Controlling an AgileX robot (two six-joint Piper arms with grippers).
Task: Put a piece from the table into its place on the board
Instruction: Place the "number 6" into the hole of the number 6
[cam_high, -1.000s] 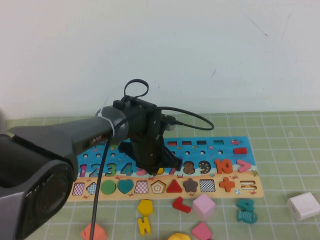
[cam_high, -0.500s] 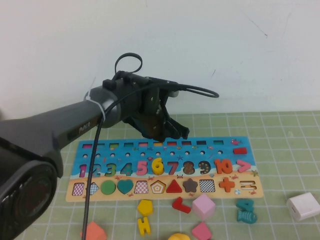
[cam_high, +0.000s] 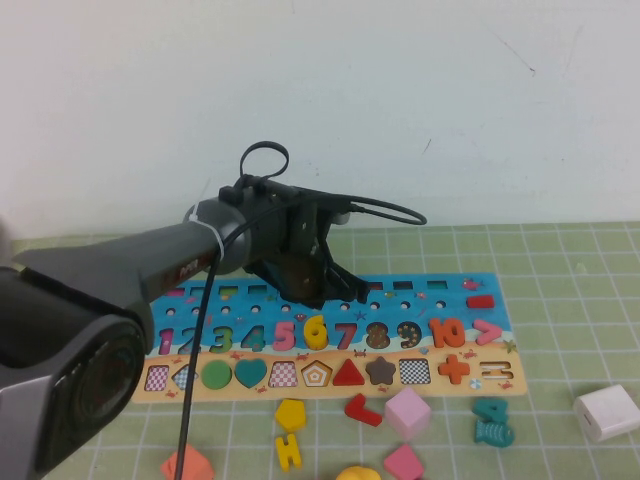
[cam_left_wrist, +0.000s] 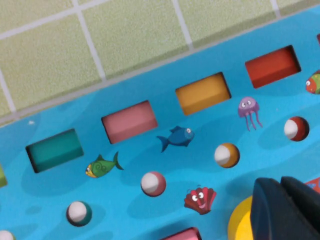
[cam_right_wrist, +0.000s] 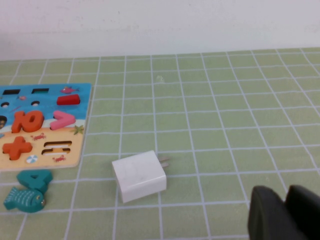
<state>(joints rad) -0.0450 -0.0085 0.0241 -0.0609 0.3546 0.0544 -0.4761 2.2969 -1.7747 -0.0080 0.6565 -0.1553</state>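
Observation:
The board (cam_high: 420, 298) lies on the table (cam_high: 560, 290), its blue part carrying numbers 1 to 10. The piece, a yellow 6 (cam_high: 316, 331), lies in the number row between the pink 5 and the red 7. My left gripper (cam_high: 345, 290) hangs shut and empty above the board's far rows, just behind the 6. In the left wrist view its dark fingers (cam_left_wrist: 287, 210) cover part of the yellow piece (cam_left_wrist: 239, 226) on the blue board (cam_left_wrist: 125, 165). My right gripper (cam_right_wrist: 286, 197) hovers shut over bare mat, right of the board (cam_right_wrist: 82, 100).
Loose pieces lie in front of the board: a yellow pentagon (cam_high: 290, 413), a yellow ladder-like piece (cam_high: 288, 452), a red piece (cam_high: 363, 409), a pink cube (cam_high: 407, 412), teal pieces (cam_high: 492, 422) and an orange piece (cam_high: 187, 465). A white charger block (cam_high: 606, 412) sits at the right.
My left gripper has lifted off the spot between 5 and 7 and drawn back toward the board's far edge. The yellow 6, hidden under it before, now shows in the row.

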